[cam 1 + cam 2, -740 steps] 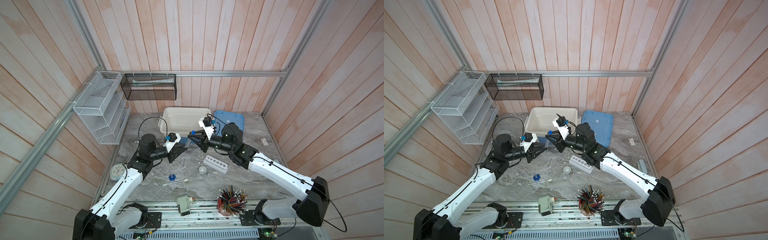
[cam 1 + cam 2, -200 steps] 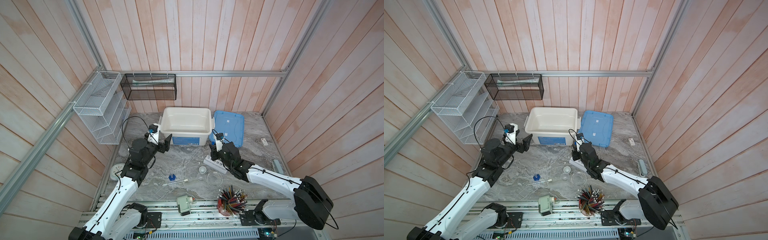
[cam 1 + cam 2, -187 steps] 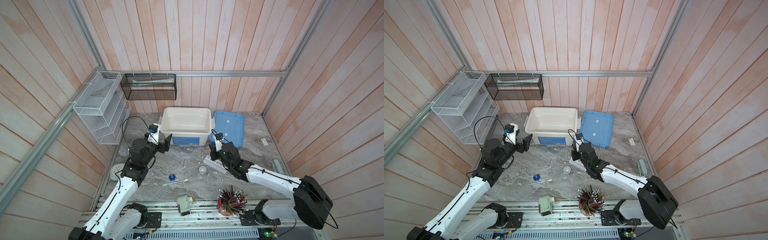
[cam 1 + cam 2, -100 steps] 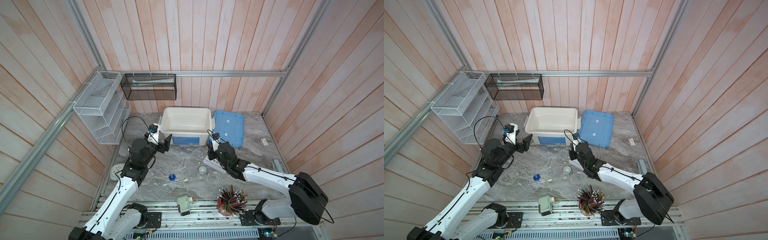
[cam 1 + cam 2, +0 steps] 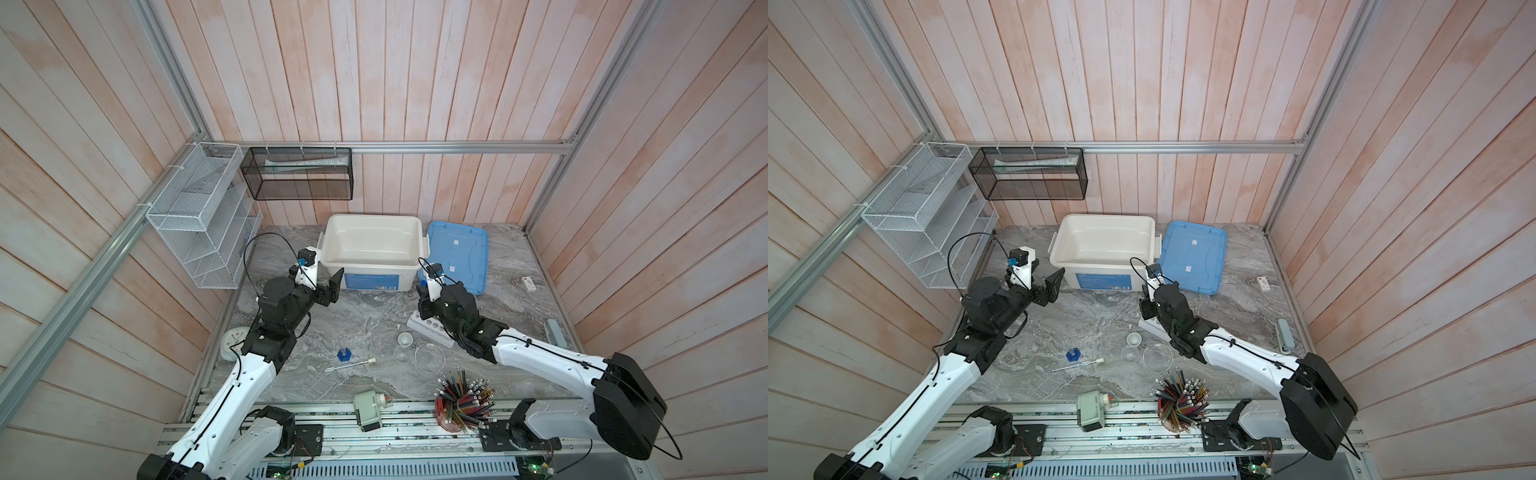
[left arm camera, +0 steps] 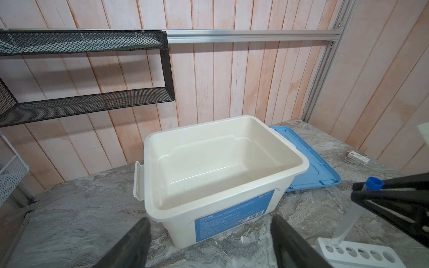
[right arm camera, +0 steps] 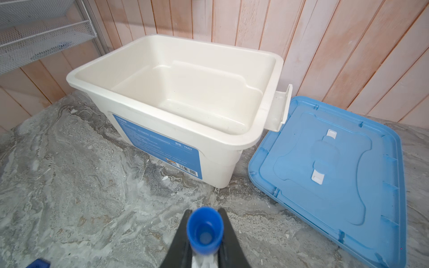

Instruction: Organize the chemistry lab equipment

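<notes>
My right gripper (image 7: 203, 211) is shut on a clear test tube with a blue cap (image 7: 204, 234). In the left wrist view the tube (image 6: 347, 222) hangs tilted, its lower tip at the end hole of the white six-hole rack (image 6: 364, 254). In both top views this gripper (image 5: 424, 293) (image 5: 1148, 306) stands over the rack's left end (image 5: 434, 331) (image 5: 1153, 327). My left gripper (image 5: 328, 287) (image 6: 209, 229) is open and empty, left of the bin's front. A white-capped tube (image 5: 351, 365), a blue-based cylinder (image 5: 343, 354), a tiny white cup (image 5: 404, 340) and clear dishes (image 5: 429, 357) lie on the table.
A white open bin (image 5: 370, 262) stands at the back, its blue lid (image 5: 457, 257) flat beside it on the right. A red cup of pencils (image 5: 461, 399) and a green sharpener (image 5: 368, 411) sit at the front edge. A round clock (image 5: 230, 343) lies at the left.
Over several seconds both arms drew back from in front of the bin. In the last second my right gripper carried the blue-capped tube slightly left to the rack's end. The left arm stayed still.
</notes>
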`<state>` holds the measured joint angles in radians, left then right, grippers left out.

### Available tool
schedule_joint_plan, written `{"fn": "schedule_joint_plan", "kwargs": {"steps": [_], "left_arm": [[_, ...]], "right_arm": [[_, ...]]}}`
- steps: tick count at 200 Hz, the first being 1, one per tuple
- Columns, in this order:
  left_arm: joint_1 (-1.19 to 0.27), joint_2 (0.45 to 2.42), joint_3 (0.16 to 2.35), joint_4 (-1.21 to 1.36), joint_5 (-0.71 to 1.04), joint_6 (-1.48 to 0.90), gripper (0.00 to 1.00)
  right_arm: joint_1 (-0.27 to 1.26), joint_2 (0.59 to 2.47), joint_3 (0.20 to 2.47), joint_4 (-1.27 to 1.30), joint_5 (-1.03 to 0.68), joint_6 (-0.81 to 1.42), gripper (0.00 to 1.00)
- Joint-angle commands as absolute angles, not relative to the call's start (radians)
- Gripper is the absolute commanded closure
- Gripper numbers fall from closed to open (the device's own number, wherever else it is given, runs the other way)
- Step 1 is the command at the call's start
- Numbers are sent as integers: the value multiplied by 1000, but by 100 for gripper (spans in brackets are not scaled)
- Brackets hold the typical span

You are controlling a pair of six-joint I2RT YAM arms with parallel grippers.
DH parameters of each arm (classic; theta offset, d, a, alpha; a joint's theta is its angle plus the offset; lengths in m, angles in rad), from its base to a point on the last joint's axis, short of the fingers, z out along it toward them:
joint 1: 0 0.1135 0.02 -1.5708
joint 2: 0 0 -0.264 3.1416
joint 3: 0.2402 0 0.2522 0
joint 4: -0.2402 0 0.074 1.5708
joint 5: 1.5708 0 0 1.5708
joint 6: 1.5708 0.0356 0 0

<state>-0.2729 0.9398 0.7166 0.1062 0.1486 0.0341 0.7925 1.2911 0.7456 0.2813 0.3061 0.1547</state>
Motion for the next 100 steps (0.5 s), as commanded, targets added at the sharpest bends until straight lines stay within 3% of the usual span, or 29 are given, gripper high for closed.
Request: {"fn": "schedule_joint_plan", "kwargs": {"steps": [1,100], "left_arm": [[-266,935,696,133,153,48,18],[-266,931,698,130,167,51,18]], "right_arm": [[799,1258,770,253,323,147,82],[802,1102,625,223,424,184,82]]}}
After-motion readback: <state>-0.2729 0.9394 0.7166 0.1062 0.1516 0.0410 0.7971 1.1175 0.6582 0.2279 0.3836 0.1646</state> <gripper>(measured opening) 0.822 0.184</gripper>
